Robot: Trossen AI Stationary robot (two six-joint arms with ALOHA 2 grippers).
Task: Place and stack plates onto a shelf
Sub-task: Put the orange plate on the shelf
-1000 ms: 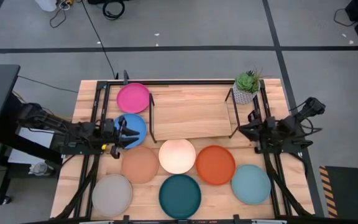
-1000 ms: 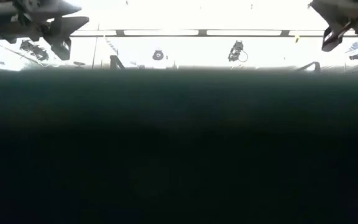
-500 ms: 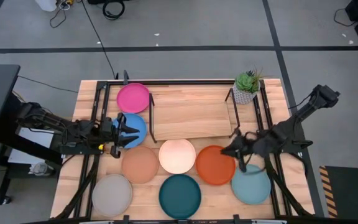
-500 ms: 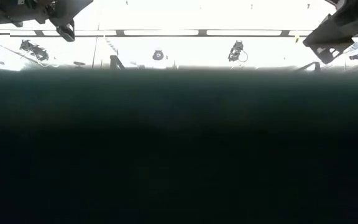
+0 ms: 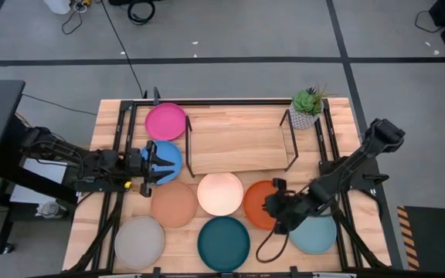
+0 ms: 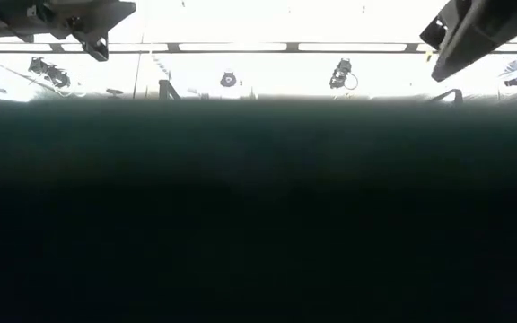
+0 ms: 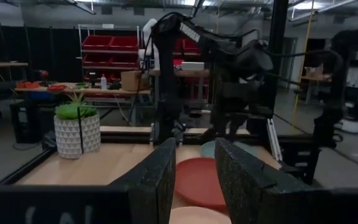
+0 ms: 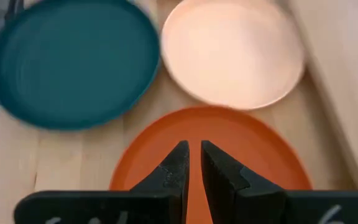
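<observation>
Eight plates lie flat on the table: magenta [image 5: 165,121], blue [image 5: 170,157], tan [image 5: 174,204], cream [image 5: 220,193], orange [image 5: 255,199], dark teal [image 5: 223,242], pale blue [image 5: 317,235] and grey [image 5: 139,241]. The shelf [image 5: 238,139] stands at the far middle with nothing on its board. My right gripper [image 5: 272,210] hangs over the orange plate [image 8: 241,143], shut [image 8: 194,155], touching nothing. My left gripper [image 5: 154,164] hovers open over the blue plate's left part, its fingers [image 7: 160,180] apart.
A small potted plant [image 5: 306,108] stands at the shelf's far right corner. Black rails run along the table's left and right sides. In the low view a dark mass close to the camera blocks nearly everything. The cream plate [image 8: 232,53] and pale blue plate [image 8: 73,62] flank the orange one.
My right arm has swung from the table's right edge toward the middle and the near edge, and its gripper now hangs over the orange plate. My left gripper has stayed over the blue plate. No plate has moved.
</observation>
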